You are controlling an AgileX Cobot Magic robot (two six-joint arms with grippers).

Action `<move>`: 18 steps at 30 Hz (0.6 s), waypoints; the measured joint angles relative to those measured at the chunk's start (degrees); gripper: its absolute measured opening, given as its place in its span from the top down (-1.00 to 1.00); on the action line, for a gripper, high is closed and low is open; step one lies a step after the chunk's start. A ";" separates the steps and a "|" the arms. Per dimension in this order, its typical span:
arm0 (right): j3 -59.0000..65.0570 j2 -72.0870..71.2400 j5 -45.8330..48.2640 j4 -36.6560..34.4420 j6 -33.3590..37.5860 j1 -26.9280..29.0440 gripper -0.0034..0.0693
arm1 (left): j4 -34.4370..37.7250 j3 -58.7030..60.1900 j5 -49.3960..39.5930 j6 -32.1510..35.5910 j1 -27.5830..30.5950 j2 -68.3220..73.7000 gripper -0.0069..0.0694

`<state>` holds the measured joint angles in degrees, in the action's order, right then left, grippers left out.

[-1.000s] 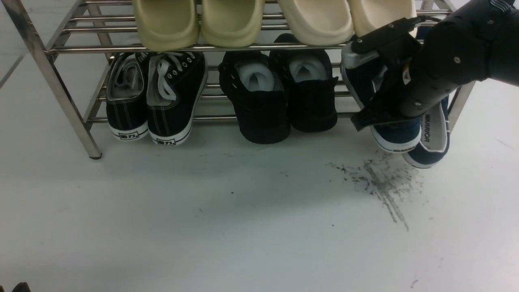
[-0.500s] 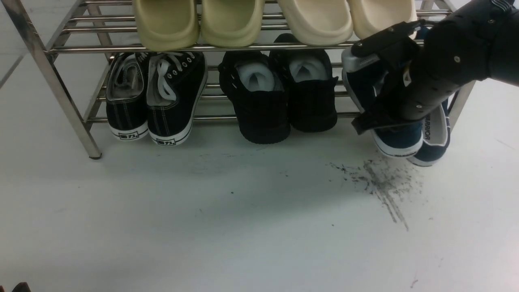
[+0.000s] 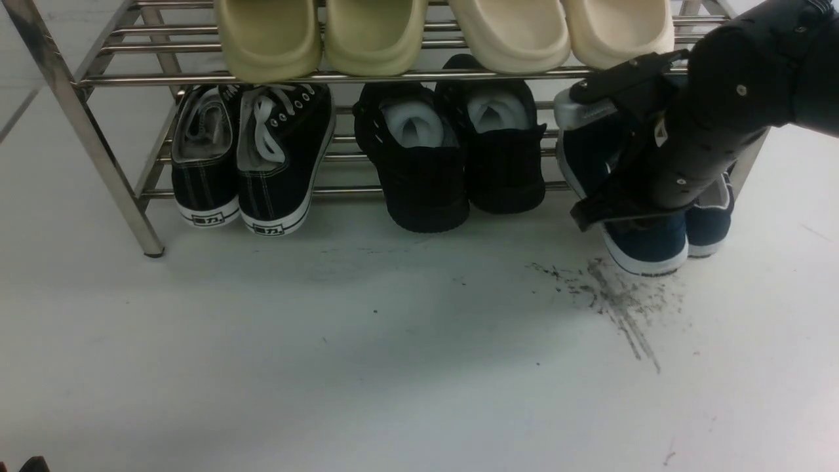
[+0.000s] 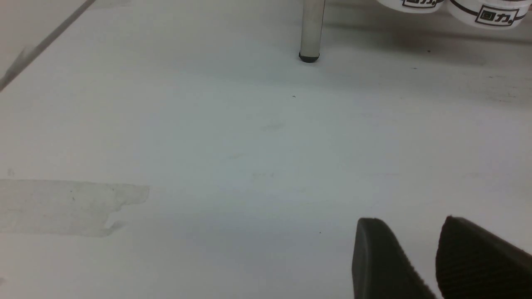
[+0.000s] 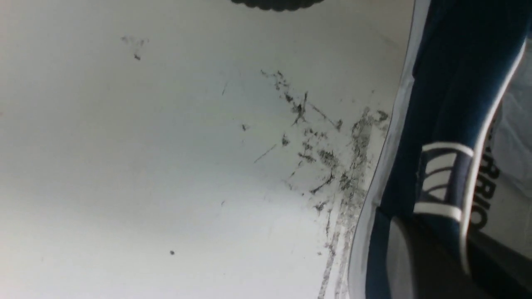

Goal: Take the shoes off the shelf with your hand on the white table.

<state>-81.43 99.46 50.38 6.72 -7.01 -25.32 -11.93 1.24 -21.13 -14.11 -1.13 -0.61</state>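
Observation:
The navy slip-on shoes (image 3: 649,246) are at the right end of the steel shelf (image 3: 105,164), heels out over the white table (image 3: 393,341) beside the dark scuff patch (image 3: 616,298). My right gripper (image 3: 593,213) is shut on the nearer shoe. In the right wrist view the shoe (image 5: 449,104) shows its heel tab and "WARRIOR" insole, and my right gripper (image 5: 440,265) has one finger outside the shoe's wall and one inside. The second shoe (image 3: 711,226) sits just behind the arm. My left gripper (image 4: 411,222) is open and empty above the bare table.
Black lace-up sneakers (image 3: 262,157) and all-black knit shoes (image 3: 452,151) stand on the lower tier. Cream slippers (image 3: 432,33) sit on the upper tier. A shelf leg (image 4: 309,37) stands ahead of my left gripper.
My right gripper has drawn the nearer navy shoe forward and down towards the scuff patch. The second shoe has rolled from its side to upright, hiding its insole.

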 joint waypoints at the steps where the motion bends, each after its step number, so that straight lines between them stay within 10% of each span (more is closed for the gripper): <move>1: 0.00 0.00 0.06 -0.20 0.04 0.00 0.77 | 0.00 0.00 0.00 0.00 0.00 0.00 0.19; 18: 0.00 -8.94 11.22 -12.23 3.50 0.00 0.77 | 0.00 0.00 0.00 0.00 0.00 0.00 0.19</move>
<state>-81.43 90.53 61.60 -5.51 -3.52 -25.32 -11.93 1.24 -21.13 -14.11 -1.13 -0.61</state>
